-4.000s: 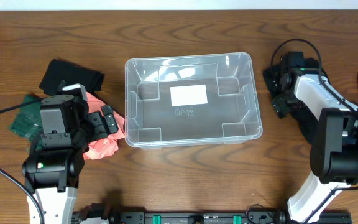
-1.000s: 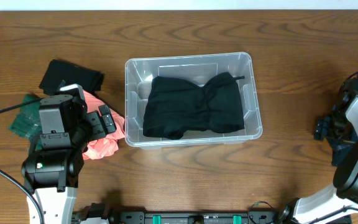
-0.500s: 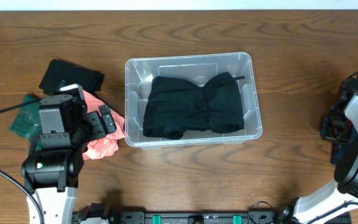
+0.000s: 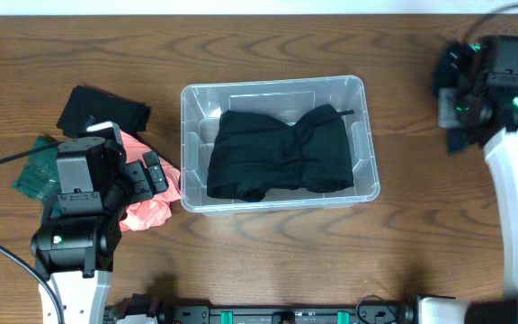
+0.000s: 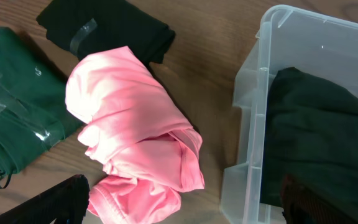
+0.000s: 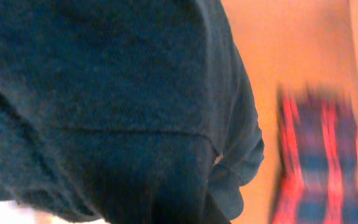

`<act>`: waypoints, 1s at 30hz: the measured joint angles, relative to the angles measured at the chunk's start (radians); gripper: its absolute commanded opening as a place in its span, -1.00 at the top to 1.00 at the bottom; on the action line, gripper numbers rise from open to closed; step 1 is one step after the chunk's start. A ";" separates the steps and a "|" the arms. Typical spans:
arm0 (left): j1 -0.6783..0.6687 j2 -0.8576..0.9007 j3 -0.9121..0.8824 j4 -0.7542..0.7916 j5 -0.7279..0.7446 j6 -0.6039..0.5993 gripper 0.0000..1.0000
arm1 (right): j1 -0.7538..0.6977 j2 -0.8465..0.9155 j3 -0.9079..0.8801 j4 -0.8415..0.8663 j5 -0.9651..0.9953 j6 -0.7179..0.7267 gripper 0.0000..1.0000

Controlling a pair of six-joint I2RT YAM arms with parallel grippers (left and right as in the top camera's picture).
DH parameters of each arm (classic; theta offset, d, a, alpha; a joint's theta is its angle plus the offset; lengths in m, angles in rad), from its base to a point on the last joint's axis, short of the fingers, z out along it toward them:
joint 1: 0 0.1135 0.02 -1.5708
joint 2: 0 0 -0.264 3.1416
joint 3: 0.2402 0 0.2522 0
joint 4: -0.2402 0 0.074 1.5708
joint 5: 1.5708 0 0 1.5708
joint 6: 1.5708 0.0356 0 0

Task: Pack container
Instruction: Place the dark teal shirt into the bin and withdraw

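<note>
Container (image 4: pixel 187 144) sits mid-bench (image 4: pixel 331 261), long side running left-right, upright, open on top. Inside it a black garment (image 4: pixel 281 153) is crumpled across most of the floor and touches the right wall. In the left wrist view the same container (image 5: pixel 253 124) shows its near corner, with the black garment (image 5: pixel 328 137) lying behind the clear wall.

Just left of the container a pink cloth (image 4: pixel 142 214) lies bunched on the bench, close to the wall; whether it touches the wall, cannot tell. Further left of the container is a green cloth (image 4: pixel 30 175) with clear tape strips on it, and a folded black cloth (image 4: pixel 102 110) lies up-left of the container, also taped. The green and black cloths lie apart.

Left tool (image 4: pixel 156 175) hovers over the pink cloth (image 5: pixel 135 130), left of the container, fingers (image 5: pixel 48 205) spread wide, nothing between them.

Right tool (image 4: pixel 452 85) is well right of the container, near the bench's far edge. Its wrist view is blurred: dark blue cloth (image 6: pixel 104 93) fills most of it, a red plaid cloth (image 6: pixel 319 155) beside that. The tool is gripping the dark blue cloth.
</note>
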 measured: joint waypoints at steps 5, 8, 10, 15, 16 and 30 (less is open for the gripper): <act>0.000 0.000 0.000 0.000 0.000 0.000 -0.96 | 0.292 -0.086 0.009 0.043 -0.059 -0.058 0.97; 0.000 0.000 0.000 0.000 0.000 0.000 -0.96 | 0.459 -0.060 0.009 0.084 -0.073 -0.076 0.97; 0.000 0.000 0.000 0.000 0.000 0.000 -0.96 | 0.546 -0.021 0.009 0.124 -0.079 -0.082 0.98; 0.000 0.000 0.000 0.000 0.000 0.000 -0.96 | 0.683 0.133 0.009 0.217 -0.089 -0.097 0.97; 0.000 0.000 0.000 0.000 0.000 0.000 -0.96 | 0.698 0.171 0.009 0.236 -0.088 -0.101 0.98; 0.000 0.000 0.000 0.000 0.000 0.000 -0.96 | 0.759 0.443 0.006 0.285 -0.078 -0.138 -0.98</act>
